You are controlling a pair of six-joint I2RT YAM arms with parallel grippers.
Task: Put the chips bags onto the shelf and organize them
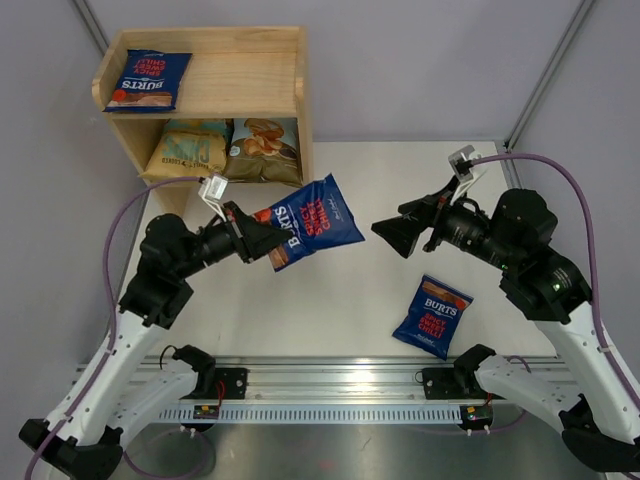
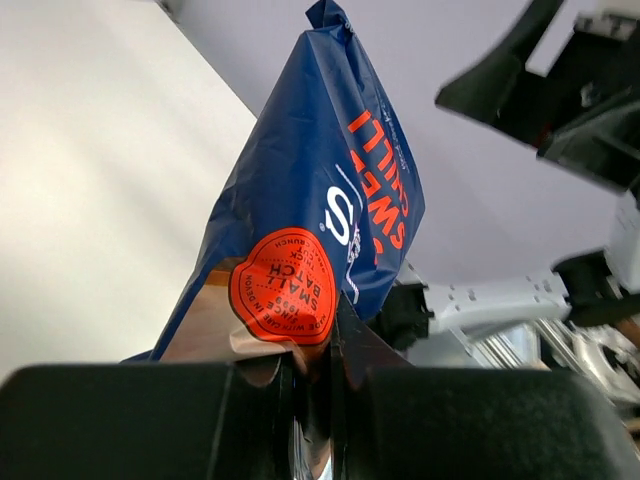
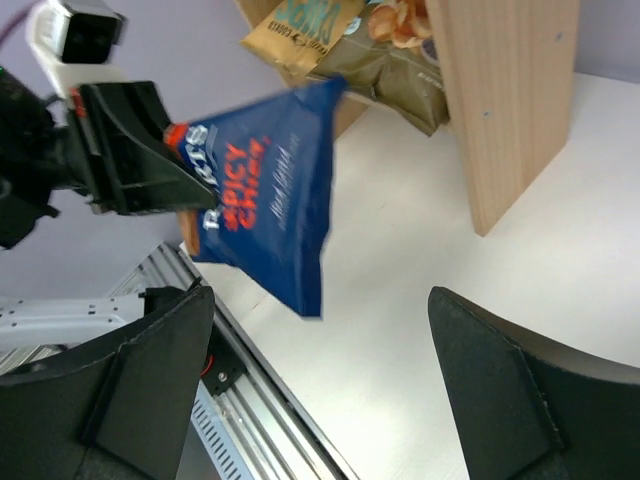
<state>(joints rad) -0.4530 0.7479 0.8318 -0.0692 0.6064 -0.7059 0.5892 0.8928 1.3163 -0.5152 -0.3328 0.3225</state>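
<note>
Aloft, Burts bag (image 1: 315, 218) pinched by left gripper (image 1: 274, 243) (one end), right gripper (image 1: 393, 236) gaping

left claw (image 1: 270, 241): clamped on Burts bag (image 1: 315, 218), raised | right claw (image 1: 393, 234): spread wide, empty

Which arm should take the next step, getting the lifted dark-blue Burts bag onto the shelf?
Left. The left gripper is shut on the corner of the dark-blue crinkly Burts chips bag, held aloft close to the pale wooden two-tier shelf. The right gripper is open, empty and farther away.
</note>
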